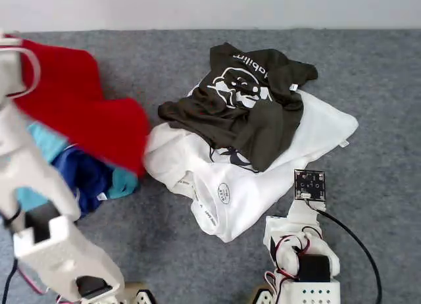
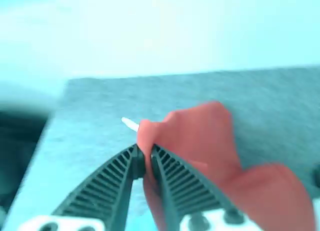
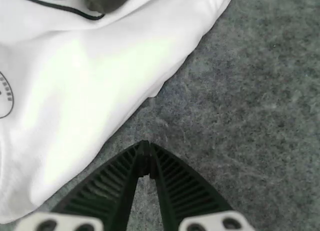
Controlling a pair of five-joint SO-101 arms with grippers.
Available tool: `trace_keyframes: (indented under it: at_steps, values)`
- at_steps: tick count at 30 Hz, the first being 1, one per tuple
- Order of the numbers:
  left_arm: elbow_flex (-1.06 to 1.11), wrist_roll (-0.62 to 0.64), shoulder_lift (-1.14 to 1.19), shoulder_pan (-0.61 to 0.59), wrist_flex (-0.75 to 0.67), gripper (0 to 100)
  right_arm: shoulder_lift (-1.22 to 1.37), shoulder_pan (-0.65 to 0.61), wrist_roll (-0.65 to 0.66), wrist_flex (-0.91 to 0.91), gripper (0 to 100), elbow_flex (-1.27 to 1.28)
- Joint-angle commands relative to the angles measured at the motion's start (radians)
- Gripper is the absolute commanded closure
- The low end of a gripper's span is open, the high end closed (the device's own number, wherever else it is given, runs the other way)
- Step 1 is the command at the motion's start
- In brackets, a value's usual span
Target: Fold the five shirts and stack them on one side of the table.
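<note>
Red shirt, clamped in left gripper, half hides teal shirt; right gripper jaws together, beside white shirt.

- Red shirt: lifted off the counter at 10 o'clock, one edge pinched in the left end effector, the rest hanging loose.
- Teal shirt: crumpled at 9 o'clock, partly covered by the red shirt.
- Dark blue shirt: bunched on the teal shirt, 8 o'clock.
- White shirt: unfolded, creased, centre toward 4 o'clock.
- Dark olive shirt, white print: crumpled on the white shirt, 1 o'clock.
</note>
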Motion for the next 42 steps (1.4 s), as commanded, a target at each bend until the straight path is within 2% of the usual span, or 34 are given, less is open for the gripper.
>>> trace_keyframes:
  at_steps: [1, 9, 12, 14, 17, 19, 25, 33, 37, 42]
  values:
    - [-0.030, -0.009, -0.118, -0.089, 0.018, 99, -0.005, 0.004, -0.006, 0.004, 98.9, 0.014]
    - [-0.025, -0.009, -0.195, -0.227, 0.018, 99, -0.005, 0.004, -0.006, 0.004, 98.9, 0.014]
    - [0.042, -0.009, -0.187, -0.250, 0.018, 98, -0.005, 0.004, -0.006, 0.004, 98.9, 0.014]
    - [0.111, -0.009, -0.210, -0.267, 0.018, 93, -0.005, 0.004, -0.006, 0.004, 98.9, 0.014]
    - [0.226, -0.009, -0.290, -0.279, 0.018, 75, -0.005, 0.004, -0.006, 0.004, 98.9, 0.014]
    - [0.303, -0.009, -0.353, -0.275, 0.018, 68, -0.005, 0.004, -0.006, 0.004, 98.9, 0.014]
    - [0.552, -0.049, -0.534, -0.132, 0.018, 68, -0.005, 0.004, -0.006, 0.004, 98.9, 0.014]
    - [1.125, -0.060, -0.624, 0.250, 0.000, 75, -0.005, 0.004, -0.006, 0.004, 98.9, 0.014]
    - [1.419, -0.060, -0.592, 0.358, -0.163, 76, -0.005, 0.004, -0.006, 0.004, 98.9, 0.014]
    - [1.652, -0.061, -0.512, 0.351, -0.450, 76, -0.005, 0.004, -0.006, 0.004, 98.9, 0.014]
